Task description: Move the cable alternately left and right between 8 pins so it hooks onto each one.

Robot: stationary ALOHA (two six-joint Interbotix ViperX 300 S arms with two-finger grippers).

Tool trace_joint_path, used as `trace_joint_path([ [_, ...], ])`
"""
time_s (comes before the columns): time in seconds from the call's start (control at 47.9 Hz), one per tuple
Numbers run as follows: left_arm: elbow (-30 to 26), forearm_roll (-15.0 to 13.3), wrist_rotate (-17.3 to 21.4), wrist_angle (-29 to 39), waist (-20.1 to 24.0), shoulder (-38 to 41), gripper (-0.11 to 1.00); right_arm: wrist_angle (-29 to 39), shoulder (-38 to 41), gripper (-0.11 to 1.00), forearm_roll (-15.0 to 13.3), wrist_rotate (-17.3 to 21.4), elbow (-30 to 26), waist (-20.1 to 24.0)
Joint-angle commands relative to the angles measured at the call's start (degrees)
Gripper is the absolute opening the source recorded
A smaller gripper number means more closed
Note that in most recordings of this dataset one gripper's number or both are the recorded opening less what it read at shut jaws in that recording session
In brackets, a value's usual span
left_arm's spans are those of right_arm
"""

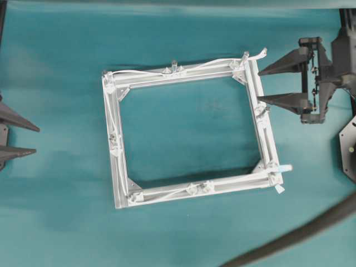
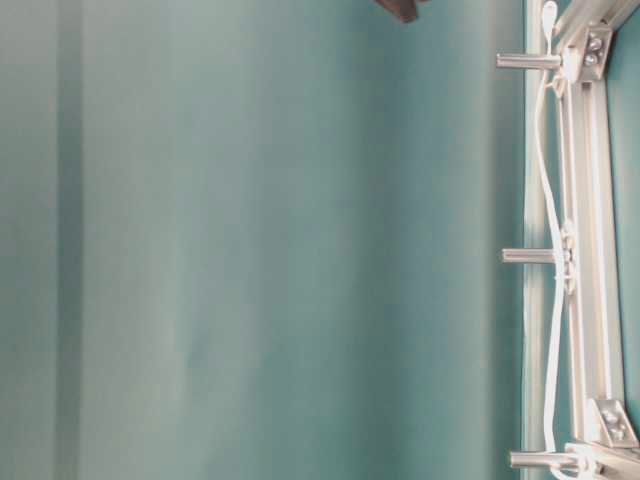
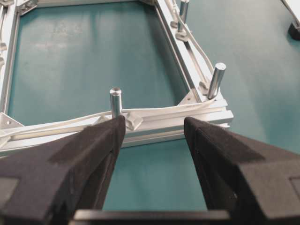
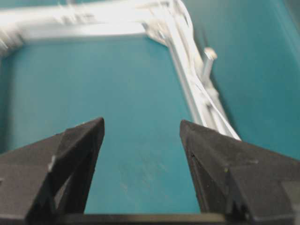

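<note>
With both your left gripper (image 1: 16,139) and right gripper (image 1: 266,84) spread wide and holding nothing, the cable (image 1: 142,72) lies threaded along the frame (image 1: 183,189) past its pins (image 1: 174,65), so a careless sweep could unhook it.
</note>
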Motion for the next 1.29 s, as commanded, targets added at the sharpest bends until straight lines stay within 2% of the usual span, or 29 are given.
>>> trace_joint_path([
  [0.0,-1.6,0.3,0.3,-0.4,0.2,0.7,0.65,-2.5,-1.2,0.68,0.5,1.9,-0.4,-0.1],
  [0.125,-1.5,0.3,0.3,-0.4,0.2,0.7,0.65,-3.3,-3.8,0.68,1.6,2.7,-0.4,0.0],
  [0.292,-1.5,0.3,0.2,-0.4,0.2,0.7,0.65,-0.3,-10.0,0.68,4.0,2.8,0.9,0.0],
  [0.438,-1.6,0.3,0.3,-0.4,0.2,0.7,0.65,7.7,-23.4,0.68,5.5,2.9,5.4,-0.1],
  [0.605,-1.5,0.2,0.3,-0.4,0.2,0.7,0.65,22.5,-42.5,0.68,8.2,3.4,10.3,-0.1],
  [0.689,-1.5,0.3,0.3,-0.4,0.2,0.7,0.65,29.0,-51.3,0.68,9.7,5.1,12.7,-0.1],
  [0.772,-1.5,0.3,0.3,-0.4,0.2,0.7,0.65,31.5,-55.0,0.68,10.6,7.7,14.2,0.0],
  [0.855,-1.6,0.3,0.3,-0.4,0.2,0.7,0.65,30.1,-54.5,0.68,11.1,10.7,15.3,0.0],
  [0.96,-1.5,0.3,0.3,-0.4,0.2,0.7,0.65,24.5,-50.3,0.68,11.1,13.4,16.1,0.2],
  [1.168,-1.5,0.3,0.3,-0.4,0.2,0.7,0.65,3.0,-37.6,0.68,10.6,14.8,17.3,1.2],
  [1.273,-1.5,0.3,0.3,-0.4,0.2,0.7,0.65,-3.9,-34.9,0.68,9.7,14.8,17.8,1.2],
])
